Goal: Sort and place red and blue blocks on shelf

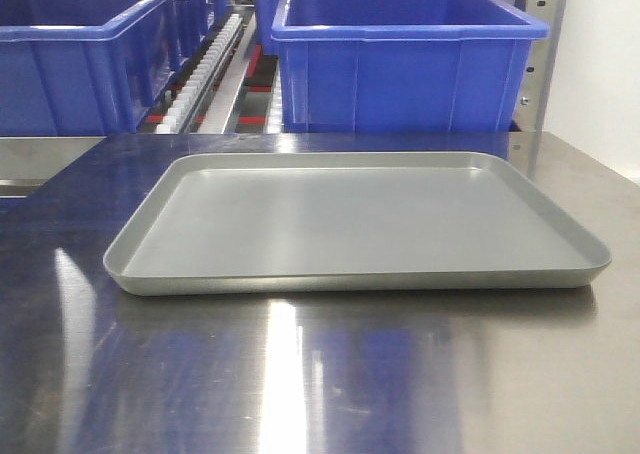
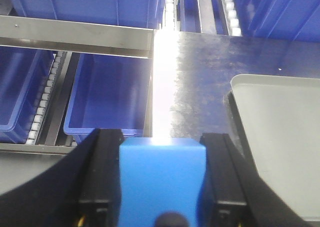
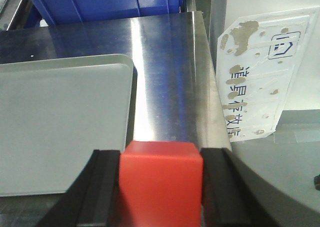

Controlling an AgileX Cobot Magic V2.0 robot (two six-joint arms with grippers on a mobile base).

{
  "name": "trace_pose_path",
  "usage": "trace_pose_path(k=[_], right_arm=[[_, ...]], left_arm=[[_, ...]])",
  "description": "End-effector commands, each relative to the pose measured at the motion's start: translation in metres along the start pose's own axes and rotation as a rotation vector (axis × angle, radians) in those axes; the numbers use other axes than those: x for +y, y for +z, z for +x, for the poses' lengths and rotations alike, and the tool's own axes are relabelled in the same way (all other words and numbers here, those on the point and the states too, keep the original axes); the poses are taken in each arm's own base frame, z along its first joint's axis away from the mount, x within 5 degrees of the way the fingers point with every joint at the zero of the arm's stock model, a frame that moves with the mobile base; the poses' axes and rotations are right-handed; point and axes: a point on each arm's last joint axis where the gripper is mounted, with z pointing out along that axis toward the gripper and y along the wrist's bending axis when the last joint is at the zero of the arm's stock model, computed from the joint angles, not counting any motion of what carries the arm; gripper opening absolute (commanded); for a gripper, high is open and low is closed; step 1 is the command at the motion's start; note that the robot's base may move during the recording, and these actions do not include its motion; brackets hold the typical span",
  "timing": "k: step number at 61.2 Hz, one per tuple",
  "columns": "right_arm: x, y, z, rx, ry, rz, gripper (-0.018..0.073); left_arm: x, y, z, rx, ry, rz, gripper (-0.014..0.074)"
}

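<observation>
Left wrist view: I see the left gripper clenched on the blue block. Its black fingers press both side faces, and the block's top face is lit by glare. Beyond the block runs the left edge of the steel tabletop. To the left of that edge stands the shelf: a brushed front rail with small screws, a white roller track below it, and a blue bin lying on either side of the track. At far right the rounded corner of the grey tray rests on the tabletop, well apart from the block.

Right wrist view: I see the right gripper grasping the red block in the same way, one finger tight on each side. The block sits in line with the bare strip of tabletop between the tray and the table's right edge. Past that edge a stained white sheet with printed characters lies lower down.

Front view: the tray lies flat at the centre of the tabletop. Behind it two large blue bins sit on the shelf, a roller track between them. I cannot tell from any view how high either block hangs above the table.
</observation>
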Motion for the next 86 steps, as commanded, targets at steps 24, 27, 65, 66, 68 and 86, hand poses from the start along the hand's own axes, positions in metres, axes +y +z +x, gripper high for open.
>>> trace_pose_path(k=[24, 27, 65, 66, 68, 86], right_arm=[[0.0015, -0.0042, -0.0162, -0.108, -0.003, -0.003, 0.0058], [0.0015, -0.0042, -0.0162, -0.108, -0.003, -0.003, 0.0058], [0.0015, -0.0042, -0.0162, -0.108, -0.003, -0.003, 0.0058], [0.0015, -0.0042, -0.0162, -0.108, -0.003, -0.003, 0.0058], [0.0015, -0.0042, -0.0162, -0.108, -0.003, -0.003, 0.0058], [0.0015, -0.0042, -0.0162, -0.108, -0.003, -0.003, 0.0058]], left_arm=[[-0.0028, -0.0054, -0.0162, -0.114, -0.006, 0.022, 0.0135], [-0.0028, -0.0054, -0.0162, -0.114, -0.006, 0.022, 0.0135], [-0.0028, -0.0054, -0.0162, -0.114, -0.006, 0.022, 0.0135], [-0.0028, -0.0054, -0.0162, -0.114, -0.006, 0.022, 0.0135], [-0.0028, -0.0054, -0.0162, -0.114, -0.006, 0.022, 0.0135], [-0.0028, -0.0054, -0.0162, -0.114, -0.006, 0.022, 0.0135]])
